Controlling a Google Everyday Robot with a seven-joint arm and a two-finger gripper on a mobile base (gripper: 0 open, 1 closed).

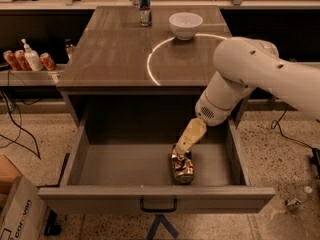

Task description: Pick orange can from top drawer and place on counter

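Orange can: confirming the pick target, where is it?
The orange can lies in the top drawer, right of centre near its front, gripper at its far end.

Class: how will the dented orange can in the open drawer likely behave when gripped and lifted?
The orange can looks crumpled, so probably empty and light, and may give further under a squeeze. Its shiny metal could slip. The pincer hangs at its far end, inside the top drawer.
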